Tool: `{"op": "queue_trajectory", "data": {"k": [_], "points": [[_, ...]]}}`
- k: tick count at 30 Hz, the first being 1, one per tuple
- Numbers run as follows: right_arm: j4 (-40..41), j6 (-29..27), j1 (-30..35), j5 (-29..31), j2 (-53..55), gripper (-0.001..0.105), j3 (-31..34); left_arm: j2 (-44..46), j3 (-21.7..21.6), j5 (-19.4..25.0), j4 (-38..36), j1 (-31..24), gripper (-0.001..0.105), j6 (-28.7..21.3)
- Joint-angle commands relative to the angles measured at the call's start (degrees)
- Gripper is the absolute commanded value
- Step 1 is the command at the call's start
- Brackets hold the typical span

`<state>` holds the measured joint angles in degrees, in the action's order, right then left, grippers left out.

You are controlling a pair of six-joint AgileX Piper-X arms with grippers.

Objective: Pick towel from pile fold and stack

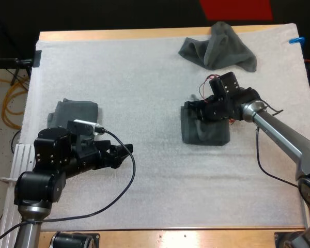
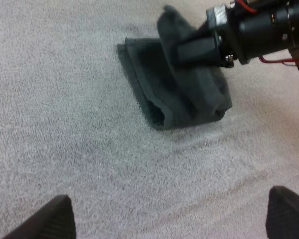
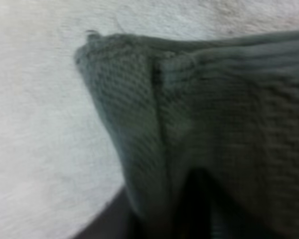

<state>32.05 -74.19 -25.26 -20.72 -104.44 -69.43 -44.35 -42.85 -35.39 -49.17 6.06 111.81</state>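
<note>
A folded dark grey-green towel (image 1: 206, 133) lies on the white mat right of centre. My right gripper (image 1: 200, 111) is shut on the towel's far edge, with cloth bunched up around its fingers (image 2: 197, 49). Close up, the pinched fold of the towel (image 3: 199, 114) rises as a ridge. A crumpled towel (image 1: 218, 46) sits at the mat's far right. A folded stack (image 1: 76, 112) lies at the left, partly hidden behind my left arm. My left gripper (image 1: 123, 154) hovers open over bare mat, its fingertips (image 2: 55, 216) wide apart and facing the folded towel (image 2: 174, 97).
The white mat (image 1: 144, 82) covers most of the wooden table, with bare mat between the two arms and along the front. A metal rail (image 1: 15, 165) runs along the table's left edge.
</note>
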Motion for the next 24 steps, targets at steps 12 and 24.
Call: {"op": "queue_trajectory", "data": {"k": [12, 24], "points": [[-0.76, -8.49, -0.41, -10.78, 12.60, 0.063, -0.60, -1.87, -0.05, -0.02, 6.94, 0.27, 0.075, 1.34], [15.83, -17.77, -0.41, 5.53, 34.27, 0.063, -0.60, -20.85, -1.63, -0.39, 24.65, 11.07, 0.089, 10.62]]}}
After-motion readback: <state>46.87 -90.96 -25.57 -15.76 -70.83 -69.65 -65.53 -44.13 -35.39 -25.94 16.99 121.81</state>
